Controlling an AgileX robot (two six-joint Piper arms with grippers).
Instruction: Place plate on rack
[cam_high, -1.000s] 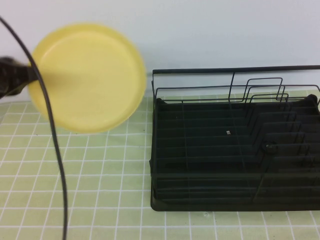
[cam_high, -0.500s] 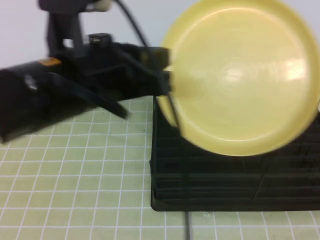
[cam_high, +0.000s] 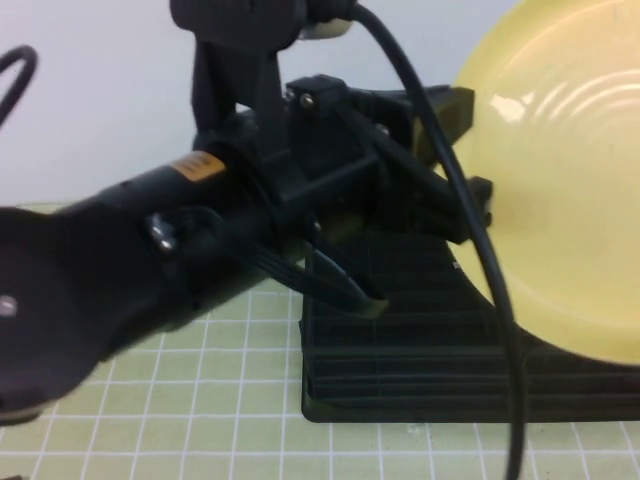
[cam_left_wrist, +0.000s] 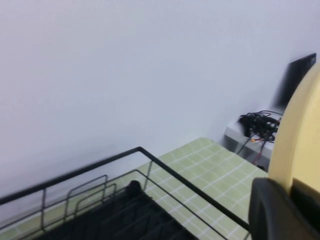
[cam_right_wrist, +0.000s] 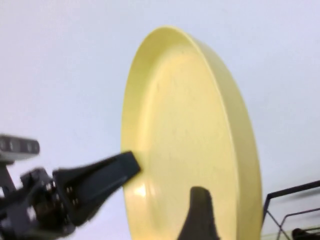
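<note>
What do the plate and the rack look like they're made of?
Plate, pinched in the left pincer beside the right pincer: probably plastic, pale yellow, semi-gloss with soft highlights. Rack: thin black-coated metal wire over a black ribbed tray, likely plastic.

Matte black left arm (cam_high: 100, 290), small orange label (cam_high: 195, 166), silver screws (cam_high: 160, 232), thick black cable (cam_high: 472, 215)

Plain white wall (cam_high: 100, 140); green gridded tabletop (cam_high: 220, 400); cable tangle (cam_left_wrist: 257, 125) far corner.
</note>
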